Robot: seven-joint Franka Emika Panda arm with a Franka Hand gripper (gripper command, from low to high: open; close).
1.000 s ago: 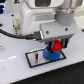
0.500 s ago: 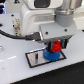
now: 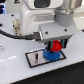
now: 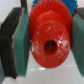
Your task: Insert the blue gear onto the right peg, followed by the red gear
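Red gear gripped right above the blue one on the plate

The red gear point(image 4: 49, 37) is clamped between the two fingers point(image 4: 20, 45) of the gripper point(image 3: 56, 46), one pad pressed against each side of it. It is held directly over the blue gear point(image 3: 51, 54), which is seated on the grey plate point(image 3: 34, 60) toward the exterior view's right. Whether the two gears are touching can't be told. The right peg is hidden by the gears, and blue teeth are seen just behind the red gear in the wrist view.
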